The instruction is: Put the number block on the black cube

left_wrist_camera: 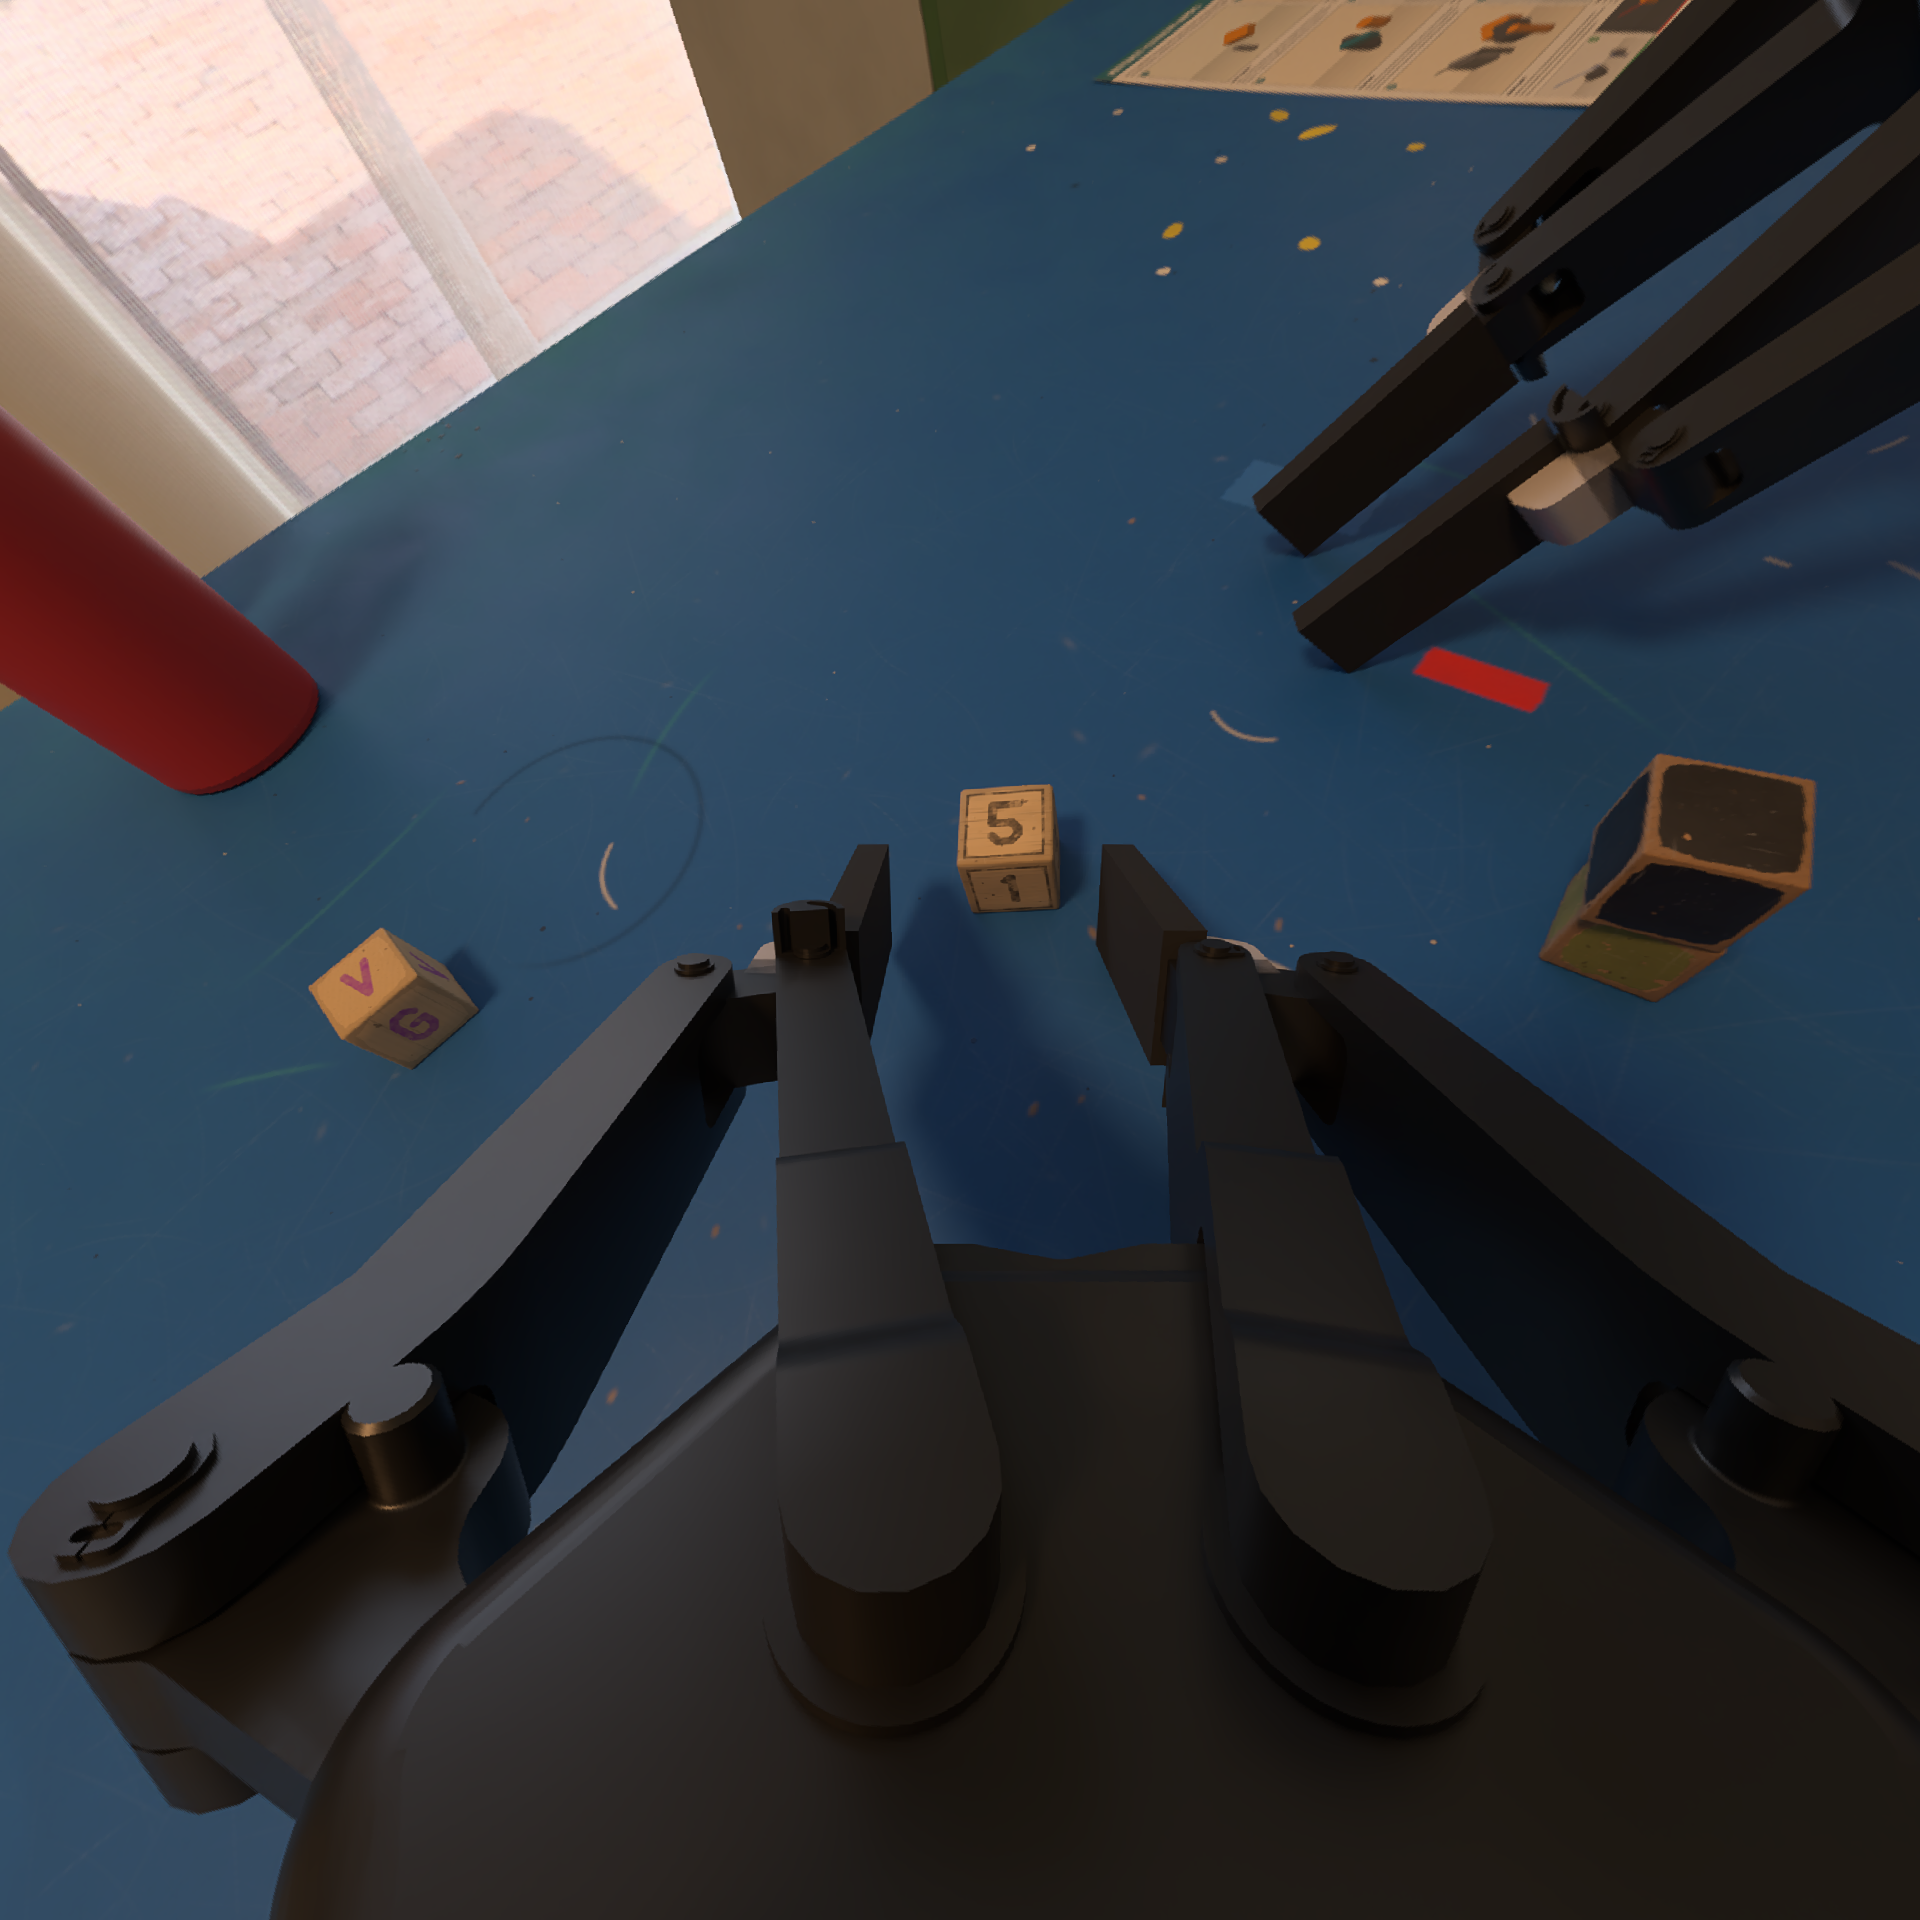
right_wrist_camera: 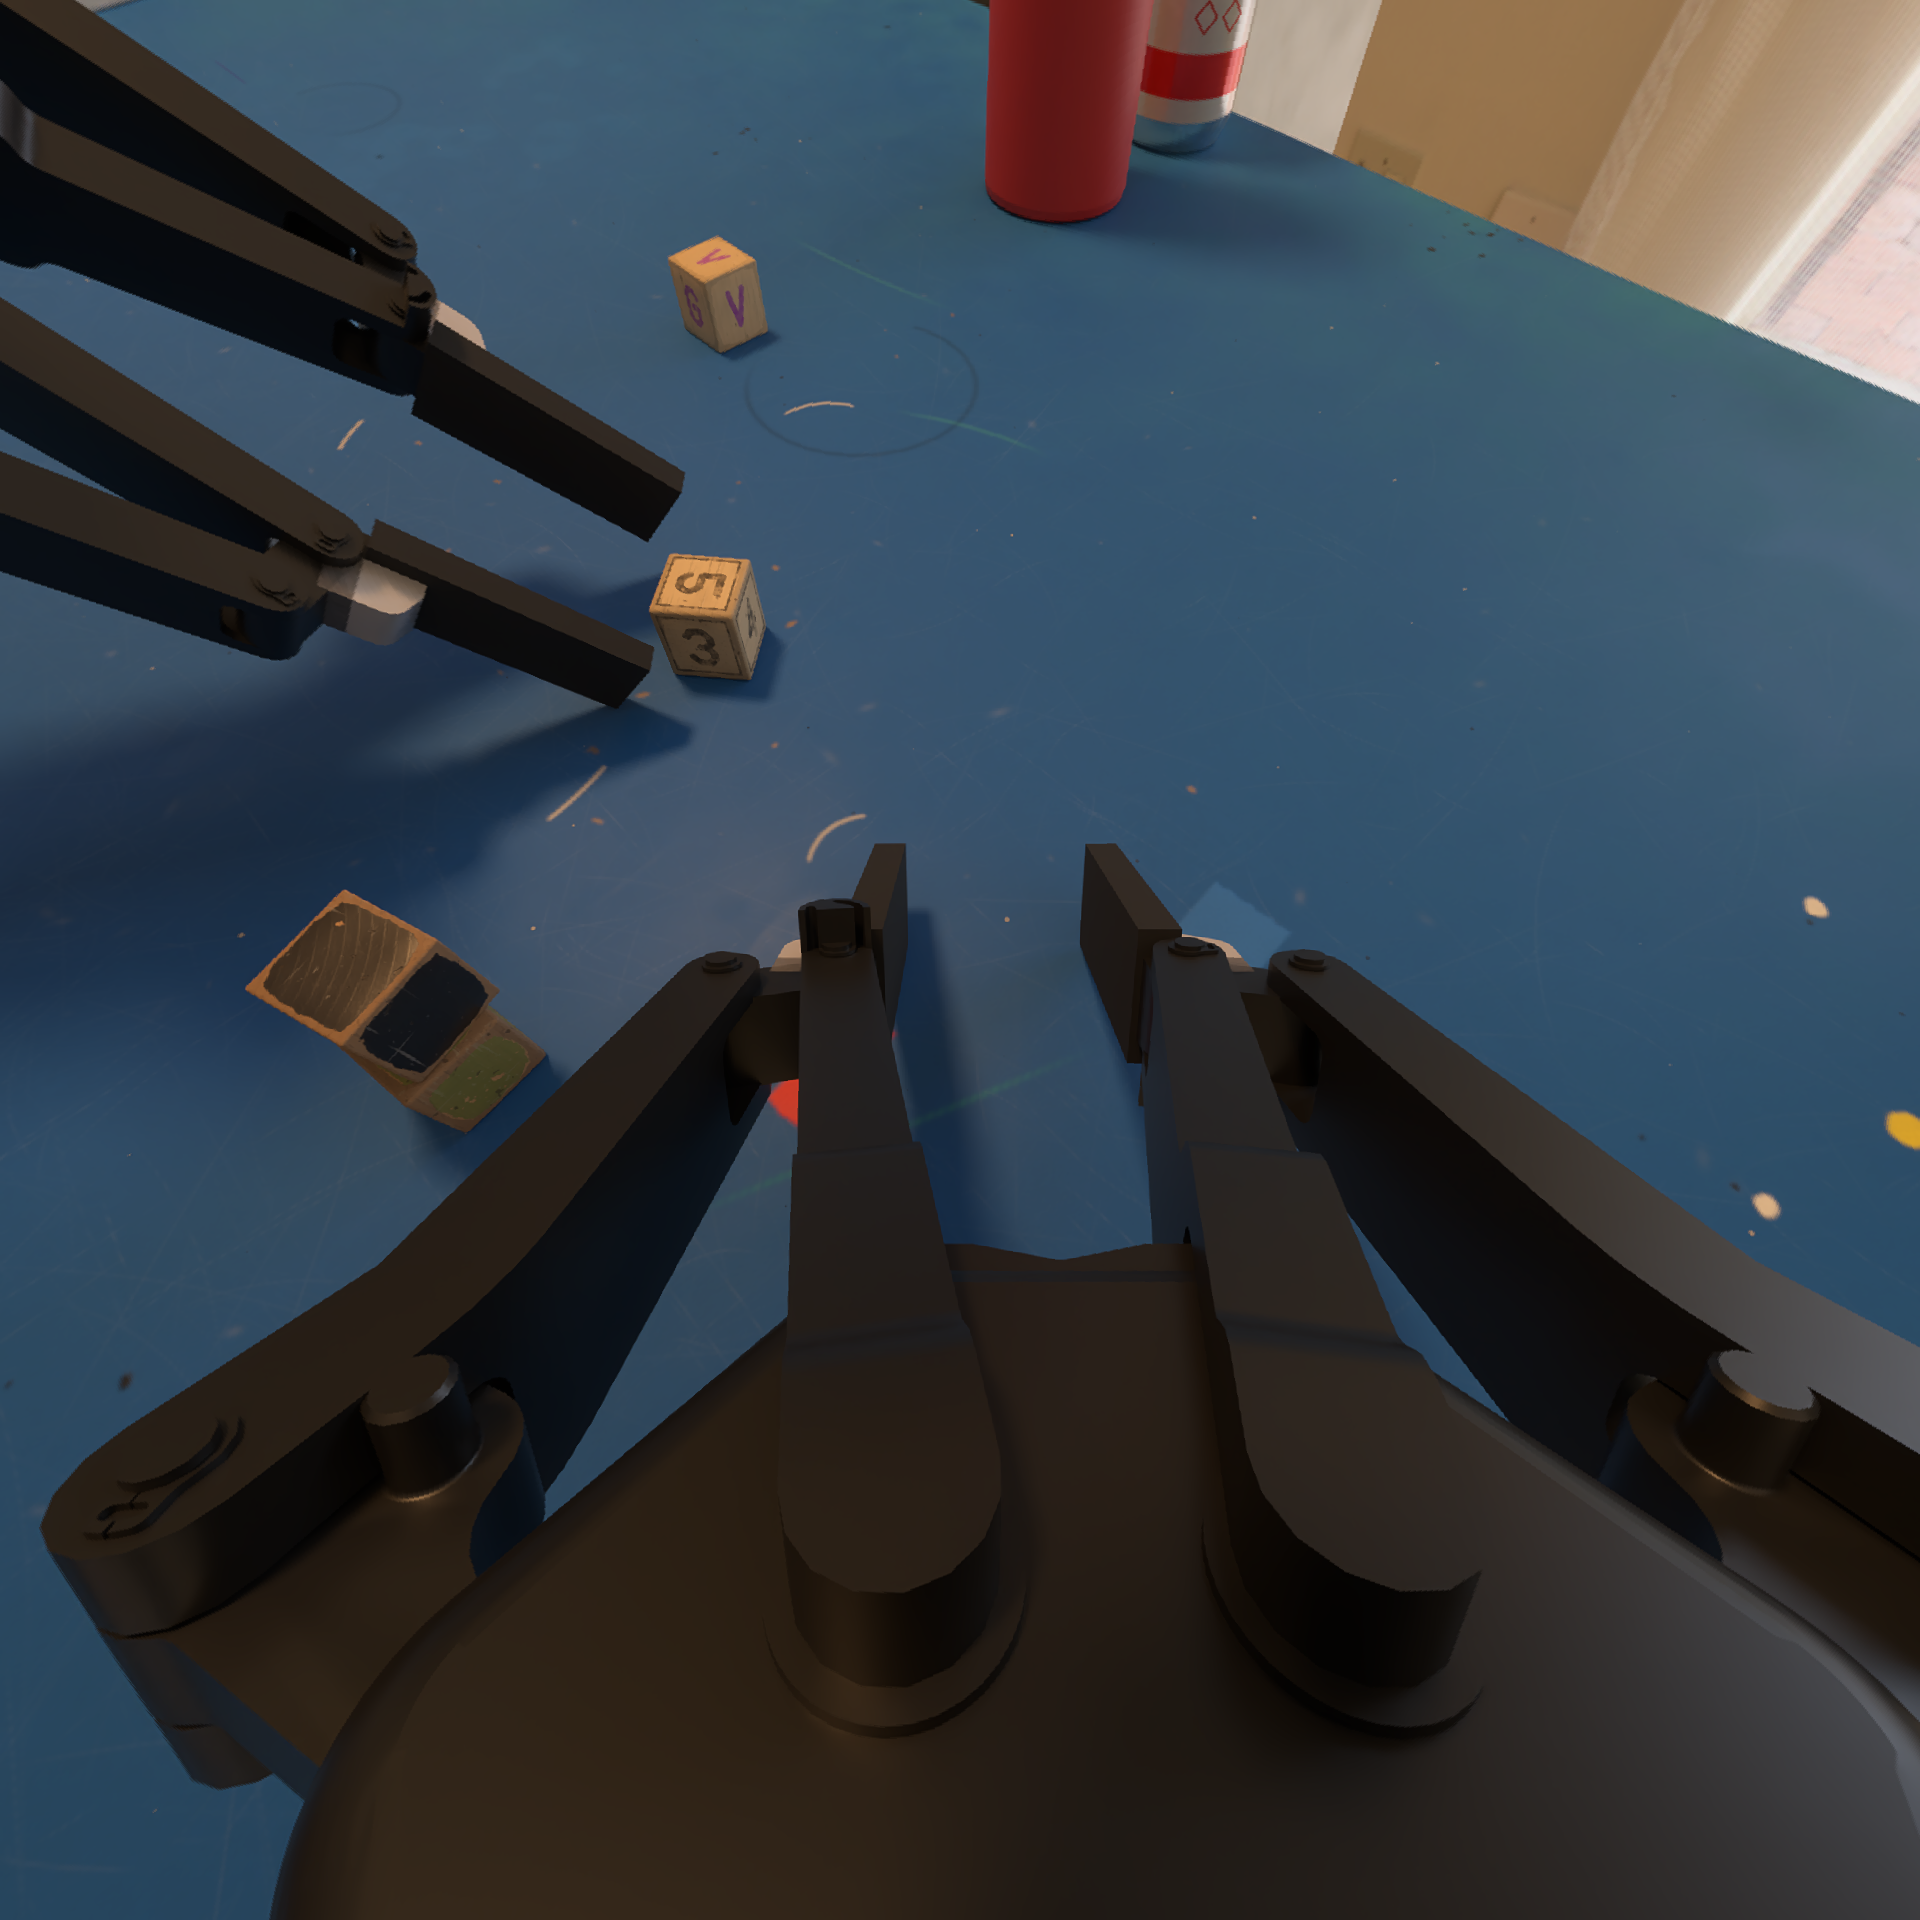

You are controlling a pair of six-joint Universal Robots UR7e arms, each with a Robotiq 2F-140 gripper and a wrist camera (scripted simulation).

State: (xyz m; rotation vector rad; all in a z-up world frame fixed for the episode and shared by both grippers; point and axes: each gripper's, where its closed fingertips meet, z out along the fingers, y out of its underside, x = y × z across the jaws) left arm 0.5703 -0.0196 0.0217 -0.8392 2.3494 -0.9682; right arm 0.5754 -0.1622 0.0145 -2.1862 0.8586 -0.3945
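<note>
A small wooden number block [left_wrist_camera: 1006,848] sits on the blue table [left_wrist_camera: 935,468], just beyond and between my left gripper's open fingertips. My left gripper [left_wrist_camera: 994,894] is open and empty. The black cube [left_wrist_camera: 1704,857] stands stacked on a green block [left_wrist_camera: 1621,961] to the right. In the right wrist view the number block [right_wrist_camera: 709,615] lies ahead to the left, the left gripper [right_wrist_camera: 649,608] beside it. The black cube [right_wrist_camera: 369,982] is at the left. My right gripper [right_wrist_camera: 994,894] is open and empty over bare table.
A wooden letter block [left_wrist_camera: 393,997] lies to the left. A red cylinder [left_wrist_camera: 135,634] stands at the far left, with a red and white can [right_wrist_camera: 1190,73] behind it. A printed sheet [left_wrist_camera: 1382,52] lies at the far table edge. A red tape strip [left_wrist_camera: 1481,681] is on the table.
</note>
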